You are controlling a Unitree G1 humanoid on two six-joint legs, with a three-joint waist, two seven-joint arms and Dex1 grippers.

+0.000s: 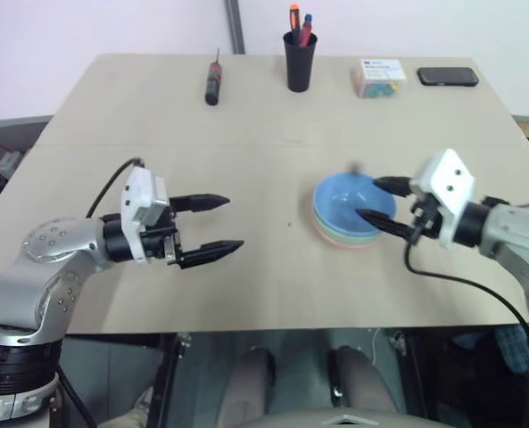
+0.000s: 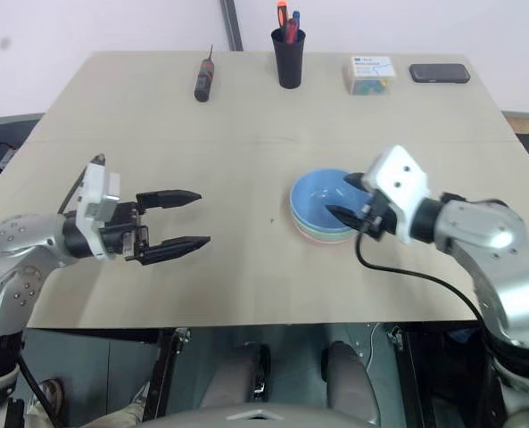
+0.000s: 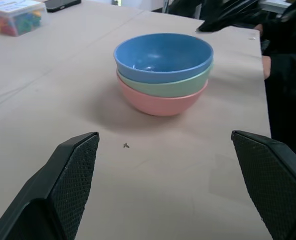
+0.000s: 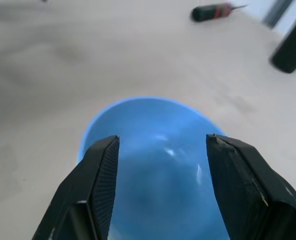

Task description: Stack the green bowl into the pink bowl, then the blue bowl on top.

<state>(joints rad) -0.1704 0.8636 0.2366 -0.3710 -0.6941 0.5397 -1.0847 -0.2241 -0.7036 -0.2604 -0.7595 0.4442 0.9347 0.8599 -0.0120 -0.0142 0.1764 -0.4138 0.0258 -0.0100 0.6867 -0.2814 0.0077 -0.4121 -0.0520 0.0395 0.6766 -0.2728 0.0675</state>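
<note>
left gripper [image 1: 219,227] hangs nearest the table's [image 1: 246,294] front edge, jaws wide, holding nothing, well apart from the stack. blue bowl [image 1: 353,203] sits nested in green bowl [image 3: 175,86], which sits in pink bowl [image 3: 157,102], right of centre. right gripper [image 1: 382,205] is the nearer one: parted fingers straddle the blue rim, gripping nothing. stacking looks complete; a straight pull-back should clear it.

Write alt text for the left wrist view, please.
Three bowls stand nested on a beige table: blue bowl on top, green bowl in the middle, pink bowl at the bottom. The open left hand points at them from a distance, holding nothing.
</note>
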